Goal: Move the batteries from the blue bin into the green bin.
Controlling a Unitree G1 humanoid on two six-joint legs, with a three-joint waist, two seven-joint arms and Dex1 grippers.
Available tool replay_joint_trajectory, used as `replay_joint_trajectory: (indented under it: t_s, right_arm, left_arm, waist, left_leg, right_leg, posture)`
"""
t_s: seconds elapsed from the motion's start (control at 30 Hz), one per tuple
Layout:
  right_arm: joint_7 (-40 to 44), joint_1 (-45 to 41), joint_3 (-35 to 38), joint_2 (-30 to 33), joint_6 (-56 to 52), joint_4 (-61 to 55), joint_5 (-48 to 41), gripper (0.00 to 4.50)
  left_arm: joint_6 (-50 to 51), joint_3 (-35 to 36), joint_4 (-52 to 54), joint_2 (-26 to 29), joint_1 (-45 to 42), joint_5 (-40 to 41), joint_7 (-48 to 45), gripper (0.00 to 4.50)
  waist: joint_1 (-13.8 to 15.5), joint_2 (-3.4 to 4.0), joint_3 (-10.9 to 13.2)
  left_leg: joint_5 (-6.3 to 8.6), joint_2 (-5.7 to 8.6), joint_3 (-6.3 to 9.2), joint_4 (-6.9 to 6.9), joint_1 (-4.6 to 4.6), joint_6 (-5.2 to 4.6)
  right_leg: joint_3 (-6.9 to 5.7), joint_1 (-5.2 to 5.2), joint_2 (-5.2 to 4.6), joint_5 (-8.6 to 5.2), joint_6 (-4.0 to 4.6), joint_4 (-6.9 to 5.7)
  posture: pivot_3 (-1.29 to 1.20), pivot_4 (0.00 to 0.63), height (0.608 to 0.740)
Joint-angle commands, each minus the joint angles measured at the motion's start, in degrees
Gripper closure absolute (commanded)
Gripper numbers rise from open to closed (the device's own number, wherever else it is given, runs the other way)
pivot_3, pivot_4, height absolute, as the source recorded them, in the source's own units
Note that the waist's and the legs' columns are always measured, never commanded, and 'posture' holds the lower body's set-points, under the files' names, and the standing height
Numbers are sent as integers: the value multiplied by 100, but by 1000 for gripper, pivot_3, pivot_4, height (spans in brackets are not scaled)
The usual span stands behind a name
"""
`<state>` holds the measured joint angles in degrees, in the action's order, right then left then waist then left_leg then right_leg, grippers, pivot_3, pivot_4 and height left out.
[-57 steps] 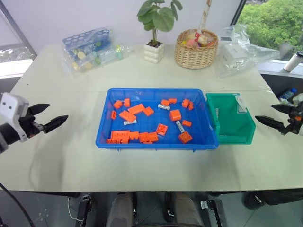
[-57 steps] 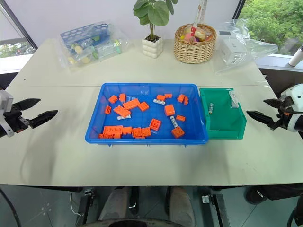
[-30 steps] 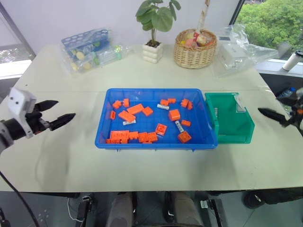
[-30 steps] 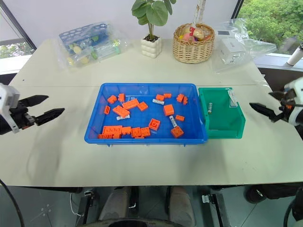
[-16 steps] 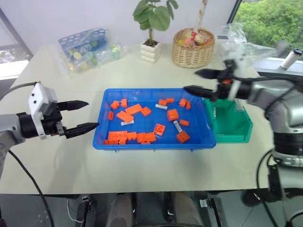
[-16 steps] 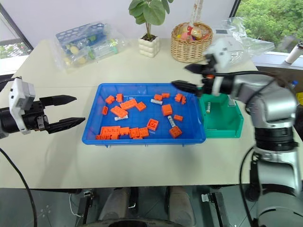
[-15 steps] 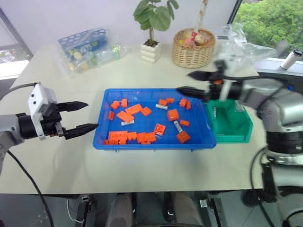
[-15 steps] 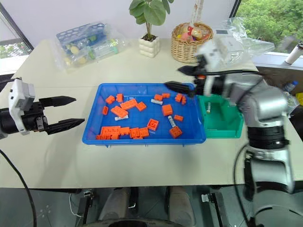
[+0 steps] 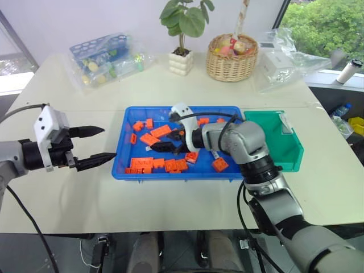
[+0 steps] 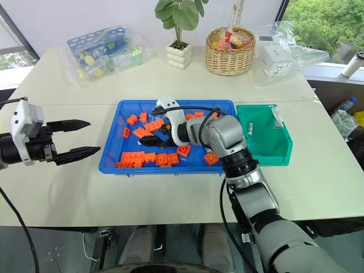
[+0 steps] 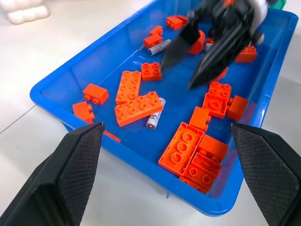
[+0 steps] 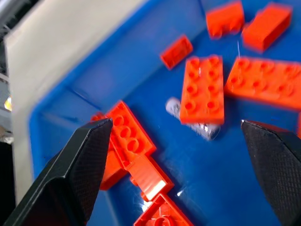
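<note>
The blue bin [image 9: 170, 110] sits mid-table, strewn with orange bricks [image 9: 149, 164]. One of the batteries [image 11: 154, 114] lies half under an orange plate in the bin's left part, and it also shows in the right wrist view as the battery [image 12: 193, 120]. A second battery [image 11: 162, 45] lies farther back. My right gripper [image 9: 165, 142] is open, low over that left part, its fingers either side of the half-covered battery [image 12: 176, 121]. Left of the bin, my left gripper [image 9: 108, 142] hovers open and empty. The green bin [image 9: 284, 148] adjoins the blue bin's right side and holds a battery [image 10: 249, 129].
At the back of the table stand a potted plant [image 9: 184, 60], a wicker basket [image 9: 231, 60], a clear bag with a blue tube rack [image 9: 105, 57] and more clear bags [image 9: 284, 60]. Bare tabletop lies in front of and beside both bins.
My right arm has swung left from beyond the green bin, across it, down into the blue bin. My left gripper has drifted a little closer to the bin, still open.
</note>
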<state>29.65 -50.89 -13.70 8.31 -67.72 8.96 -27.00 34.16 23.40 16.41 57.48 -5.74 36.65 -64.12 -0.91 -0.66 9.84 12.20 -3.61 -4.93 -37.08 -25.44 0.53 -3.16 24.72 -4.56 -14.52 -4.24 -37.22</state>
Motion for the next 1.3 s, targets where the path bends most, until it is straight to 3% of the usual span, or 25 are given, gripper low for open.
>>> replay_joint_trajectory:
  t_s: [0.03, 0.3, 0.7, 0.8, 0.97, 1.17, 1.3]
  right_arm:
    - [5, -329, -75, -218, 402, 413, 269, 37]
    - [120, -667, -76, -580, 963, 1274, 675, 37]
    - [196, -506, -213, -890, 1238, 1674, 1102, 37]
    - [220, -505, -168, -910, 1288, 1746, 1160, 933]
    - [274, -468, -115, -890, 1307, 1676, 1185, 3226]
    - [427, -492, -36, -853, 1406, 1270, 1139, 3318]
    - [1214, -292, -320, -379, 1807, 224, 1026, 3318]
  left_arm:
    - [-101, 161, 159, 58, 59, 7, 5, 0]
    - [-73, 137, 200, 19, 54, 42, 99, 0]
    - [-45, 100, 228, -27, 4, 90, 209, 0]
    - [-50, 77, 229, -41, -20, 92, 239, 0]
    - [-60, 44, 170, -39, -104, 87, 254, 0]
    - [-98, -13, 65, -41, -213, 42, 226, 0]
    - [-120, -74, 64, -56, -248, 40, 198, 0]
  waist:
    - [-14, 0, 0]
    - [-16, 0, 0]
    - [-22, 0, 0]
    - [-22, 0, 0]
    - [-25, 1, 0]
    - [-26, 1, 1]
    - [-15, 1, 1]
  left_leg:
    - [0, 0, 0, 0, 1, 0]
    - [0, -1, -1, 3, -1, 0]
    - [0, -2, 0, 5, -1, 1]
    - [0, -2, 0, 5, -1, 1]
    - [0, -2, 0, 6, -1, 1]
    - [0, -2, 0, 6, -1, 1]
    - [0, -2, 0, 8, -5, 1]
  right_leg:
    - [0, 0, 1, 0, 0, 0]
    - [0, 4, 1, 0, -1, 0]
    - [0, 4, 1, 0, 0, 0]
    - [0, 4, 1, 0, 0, 0]
    - [0, 5, 1, 0, 0, 0]
    - [0, 5, 1, 0, 0, 1]
    - [0, 8, 1, 0, 0, 1]
  posture:
    - [0, 150, 736]
    - [0, 150, 736]
    - [0, 150, 736]
    - [0, 150, 736]
    - [0, 150, 736]
    - [0, 150, 736]
    - [0, 150, 736]
